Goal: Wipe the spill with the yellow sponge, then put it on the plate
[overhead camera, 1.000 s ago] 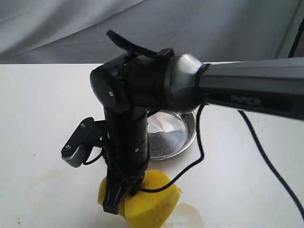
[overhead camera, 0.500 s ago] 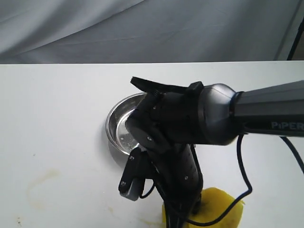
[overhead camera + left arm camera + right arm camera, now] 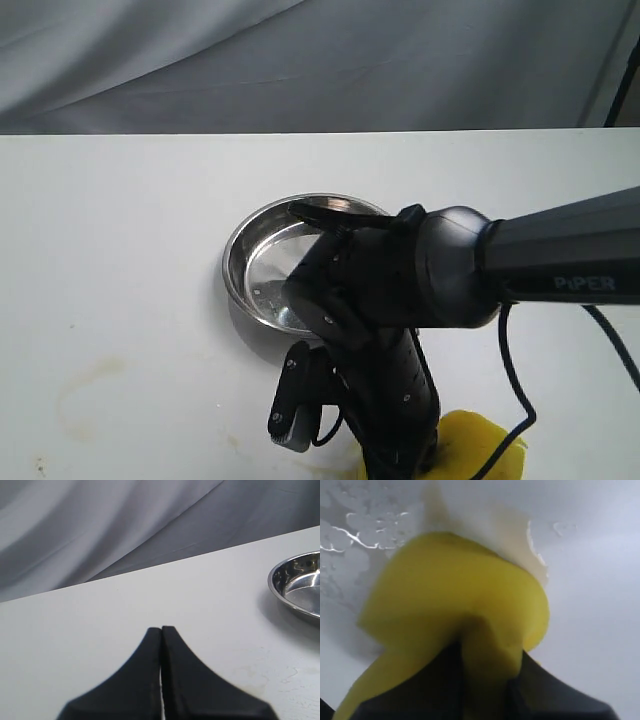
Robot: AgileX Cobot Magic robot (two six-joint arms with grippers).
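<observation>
Two sets of fingers are in view. The right fingers [image 3: 545,692] are clamped on the yellow sponge [image 3: 455,595], gripping one end of the block. The foam is pinched into a fold between them, and the rest of the sponge bulges out beyond the tips. In the exterior view the right arm [image 3: 420,290] reaches down to the near edge of the white surface [image 3: 120,250]. The sponge [image 3: 480,445] shows low beside the wrist, pressed against the surface. A pale wet patch [image 3: 520,540] with an irregular edge lies on the surface just beyond the sponge. The plate [image 3: 240,262] sits on the surface behind the arm, apart from the sponge, and its near side is hidden by the wrist. The left fingers [image 3: 145,670] are closed together with nothing between them, above bare surface, and the plate [image 3: 280,580] lies well off to one side of them.
</observation>
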